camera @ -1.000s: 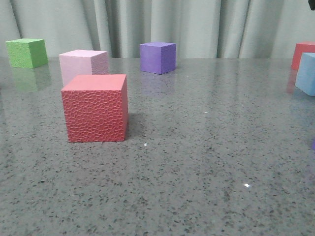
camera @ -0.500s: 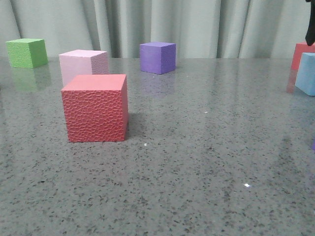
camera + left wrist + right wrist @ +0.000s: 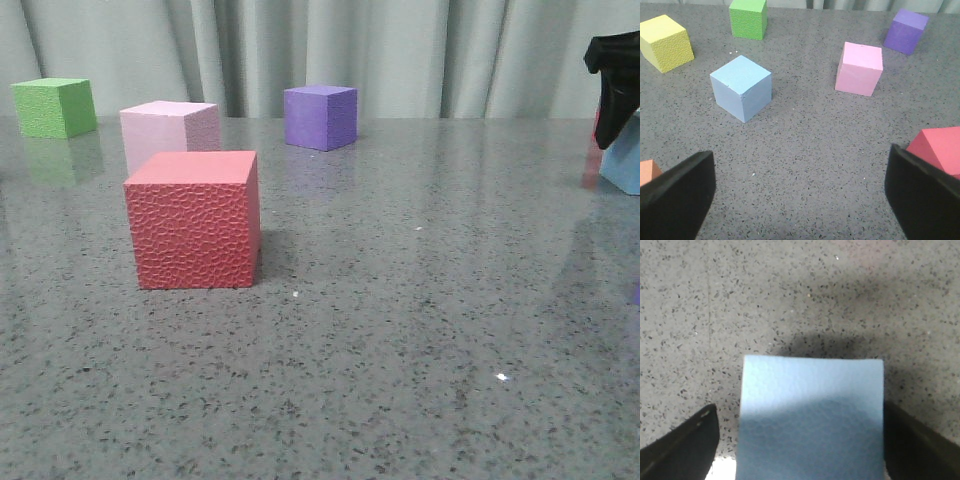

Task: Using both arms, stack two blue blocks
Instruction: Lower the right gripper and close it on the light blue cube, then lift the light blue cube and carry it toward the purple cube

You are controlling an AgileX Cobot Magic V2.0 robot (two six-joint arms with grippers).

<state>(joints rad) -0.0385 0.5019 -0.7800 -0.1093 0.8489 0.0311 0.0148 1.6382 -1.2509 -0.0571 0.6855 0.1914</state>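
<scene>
**Right gripper poised over its blue block**

At the worktop's right edge, the right gripper (image 3: 800, 450) hangs with its fingers spread wide to either side of a blue block (image 3: 810, 415), apparently not touching it yet. To do this well, I'd say it should sink squarely until the fingers bracket the side faces, then close evenly so the foam doesn't twist. The second blue block (image 3: 741, 87) sits apart near the left side, ahead of the left gripper (image 3: 800, 195), which is also open and holds nothing. No labels, brands or writing show on any cube or on the worktop (image 3: 400, 330).
</scene>
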